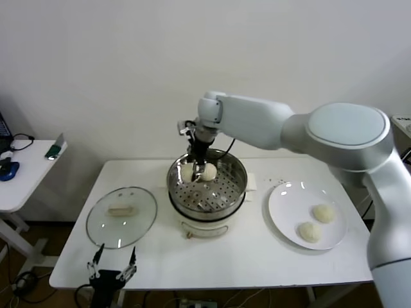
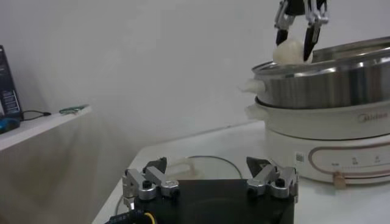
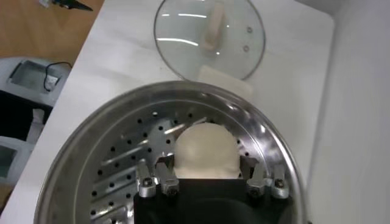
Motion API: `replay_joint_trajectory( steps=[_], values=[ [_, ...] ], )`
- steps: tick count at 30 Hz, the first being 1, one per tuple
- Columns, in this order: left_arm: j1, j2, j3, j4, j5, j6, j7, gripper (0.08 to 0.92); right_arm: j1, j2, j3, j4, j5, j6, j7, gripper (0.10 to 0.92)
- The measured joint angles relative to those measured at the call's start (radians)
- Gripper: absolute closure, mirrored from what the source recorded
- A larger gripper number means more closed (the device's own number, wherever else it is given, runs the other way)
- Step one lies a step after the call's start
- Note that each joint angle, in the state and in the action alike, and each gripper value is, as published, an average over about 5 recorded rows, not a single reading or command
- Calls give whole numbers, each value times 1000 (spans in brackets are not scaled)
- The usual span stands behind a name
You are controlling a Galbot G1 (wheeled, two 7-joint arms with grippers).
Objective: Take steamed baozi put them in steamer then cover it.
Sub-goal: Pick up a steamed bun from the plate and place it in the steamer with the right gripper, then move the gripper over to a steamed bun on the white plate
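The steel steamer (image 1: 207, 192) stands on its white base at the table's middle. My right gripper (image 1: 198, 168) reaches down over its back part, shut on a cream-white baozi (image 3: 206, 151). A finger presses each side of the bun above the perforated tray (image 3: 128, 164). From the left wrist view this baozi (image 2: 291, 52) hangs just above the steamer rim (image 2: 323, 66). Two more baozi (image 1: 323, 213) (image 1: 309, 231) lie on the white plate (image 1: 282, 205). The glass cover (image 1: 122, 215) lies flat to the steamer's left. My left gripper (image 1: 112, 266) waits open at the front edge, empty.
A white side table (image 1: 26, 173) with small items stands to the left beyond a gap. The wall runs close behind the steamer. Bare tabletop lies between the steamer and the plate and along the front edge.
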Motion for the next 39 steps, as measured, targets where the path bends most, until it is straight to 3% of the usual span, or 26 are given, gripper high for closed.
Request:
replay_joint_trajectory(
  steps=[15, 24, 39],
  values=[
    [1, -1, 0, 8, -1, -4, -1, 177, -78, 41, -1, -35, -39, -5, 16, 319],
    [2, -3, -1, 8, -1, -4, -1, 177, -81, 35, 0, -28, -55, -9, 18, 207],
    [0, -3, 8, -1, 10, 0, -2, 177, 51, -112, -20, 112, -32, 8, -9, 203]
  ],
)
